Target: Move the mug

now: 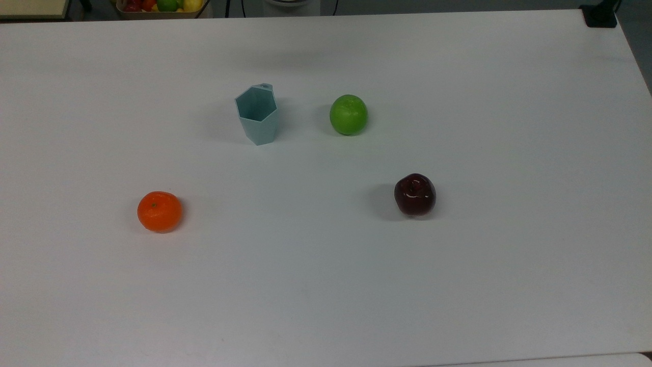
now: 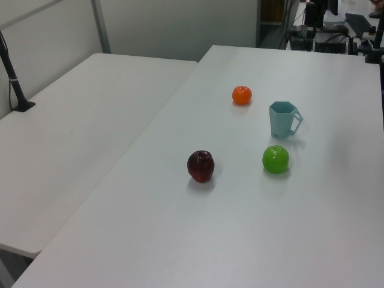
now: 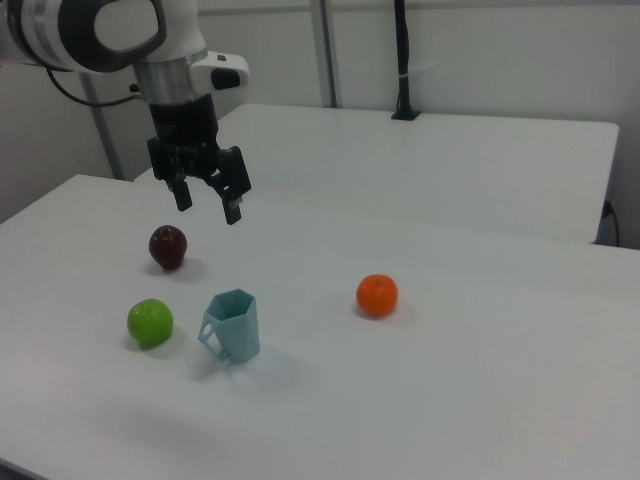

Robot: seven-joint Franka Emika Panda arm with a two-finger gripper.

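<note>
In the top view, an orange (image 1: pixel 159 211) sat on the white bench (image 1: pixel 326 285) in the lower left of the frame. Up and to the right of it stood the mug (image 1: pixel 257 114), pale blue-green with six flat sides, upright and open at the top, a bit left of the middle in the upper part of the frame. Just to the right of the mug, with a gap between them, was a green apple (image 1: pixel 348 114). Lower down and more to the right was a dark red apple (image 1: pixel 414 194). None of the fruits touched the mug or each other. In the left view, a second white bench (image 2: pixel 72 138) filled the left side of the frame. The dark red apple (image 2: pixel 201 165) was near the middle, the orange (image 2: pixel 242 95) was higher up, and the mug (image 2: pixel 283 119) stood to the right of the orange with its handle poking out to the right. The green apple (image 2: pixel 275 159) lay below the mug. In the right view, the robot arm (image 3: pixel 110 35) came in at the upper left of the frame. Its black tool (image 3: pixel 207 202) hung in the air with its two fingers spread apart and nothing between them. It was above the bench, up and to the left of the mug (image 3: pixel 232 326), and well apart from it. The mug stood upright with its handle to the left.
</note>
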